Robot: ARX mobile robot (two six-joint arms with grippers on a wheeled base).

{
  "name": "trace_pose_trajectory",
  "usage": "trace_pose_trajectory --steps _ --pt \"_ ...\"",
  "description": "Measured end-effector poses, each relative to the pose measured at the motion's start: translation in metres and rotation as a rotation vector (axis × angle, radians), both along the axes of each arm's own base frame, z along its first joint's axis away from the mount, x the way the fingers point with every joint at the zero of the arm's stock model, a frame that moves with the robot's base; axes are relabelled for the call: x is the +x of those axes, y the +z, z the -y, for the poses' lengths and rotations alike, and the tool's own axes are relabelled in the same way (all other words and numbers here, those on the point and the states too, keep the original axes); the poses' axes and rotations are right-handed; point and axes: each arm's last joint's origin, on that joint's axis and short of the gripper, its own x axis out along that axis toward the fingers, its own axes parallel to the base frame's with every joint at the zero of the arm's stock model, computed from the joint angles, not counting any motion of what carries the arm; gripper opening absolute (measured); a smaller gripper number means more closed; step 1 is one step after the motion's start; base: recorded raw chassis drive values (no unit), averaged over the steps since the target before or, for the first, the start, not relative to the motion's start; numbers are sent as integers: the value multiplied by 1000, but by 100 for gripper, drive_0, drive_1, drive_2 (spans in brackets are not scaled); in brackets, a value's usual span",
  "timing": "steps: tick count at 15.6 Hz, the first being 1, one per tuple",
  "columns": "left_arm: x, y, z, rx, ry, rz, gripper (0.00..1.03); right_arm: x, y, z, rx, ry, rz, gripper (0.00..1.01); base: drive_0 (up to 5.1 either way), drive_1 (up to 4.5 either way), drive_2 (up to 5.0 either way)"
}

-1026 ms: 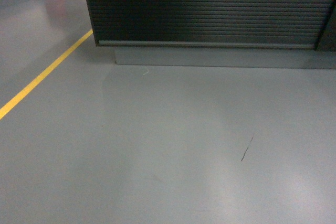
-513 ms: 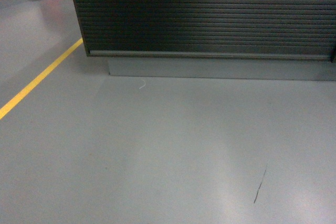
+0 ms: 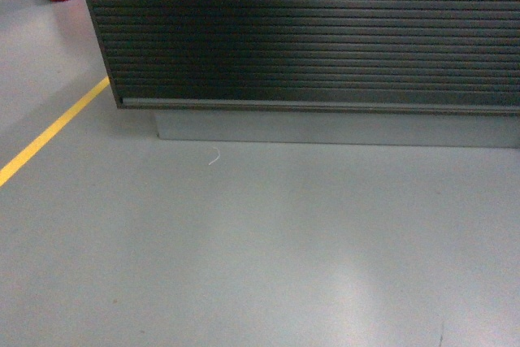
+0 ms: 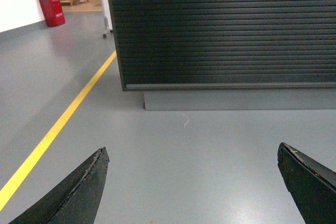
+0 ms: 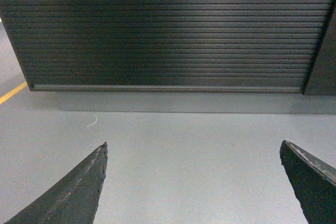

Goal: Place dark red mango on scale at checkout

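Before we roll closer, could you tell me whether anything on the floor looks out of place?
Only a small white curl of debris lying on the grey floor just before the checkout base; otherwise nothing stands out.

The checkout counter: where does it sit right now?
The checkout counter fills the upper part of the head view, ribbed front facing the robot, with the yellow floor line to its left.

Each wrist view's lower corners show two black, tapering, pointed gripper fingers (image 4: 79, 192) (image 5: 73, 190) with scuffed pale edges.
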Motion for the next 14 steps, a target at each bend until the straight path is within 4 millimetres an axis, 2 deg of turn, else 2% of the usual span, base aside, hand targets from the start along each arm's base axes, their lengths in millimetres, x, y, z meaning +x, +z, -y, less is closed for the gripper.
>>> trace_pose_trajectory --steps 14 --pt "0 0 0 0 1 -2 98 0 0 0 0 0 5 98 -1 430 -431"
